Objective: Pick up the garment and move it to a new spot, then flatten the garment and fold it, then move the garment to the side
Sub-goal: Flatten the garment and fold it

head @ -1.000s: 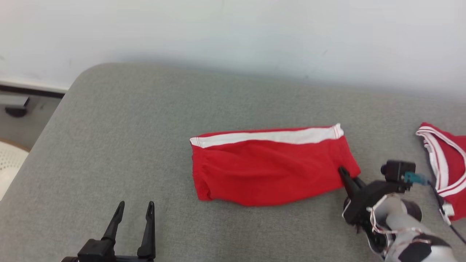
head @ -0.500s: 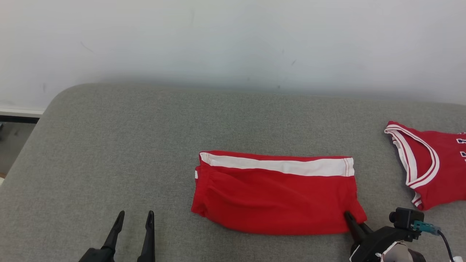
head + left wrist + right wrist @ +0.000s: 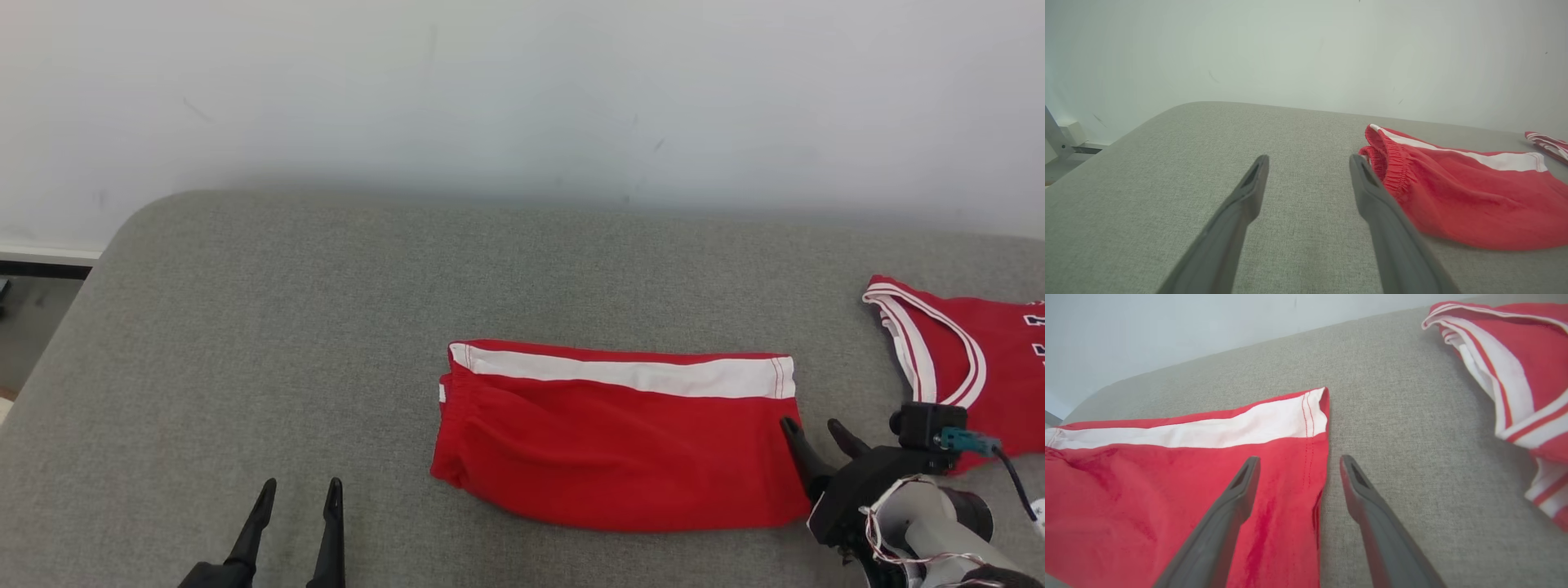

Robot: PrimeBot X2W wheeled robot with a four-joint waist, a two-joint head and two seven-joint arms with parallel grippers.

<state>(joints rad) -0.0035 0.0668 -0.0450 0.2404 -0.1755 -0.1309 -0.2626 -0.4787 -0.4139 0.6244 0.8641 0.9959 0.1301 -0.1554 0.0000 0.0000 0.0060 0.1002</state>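
Released: the right gripper [image 3: 812, 426], clamped a second ago on the lower right corner of the folded red shorts [image 3: 612, 457], has let go. Its two dark fingers [image 3: 1237, 498] now stand apart, one over the shorts' right hem, the other over the grey cushion [image 3: 326, 327], farther up that edge than before.
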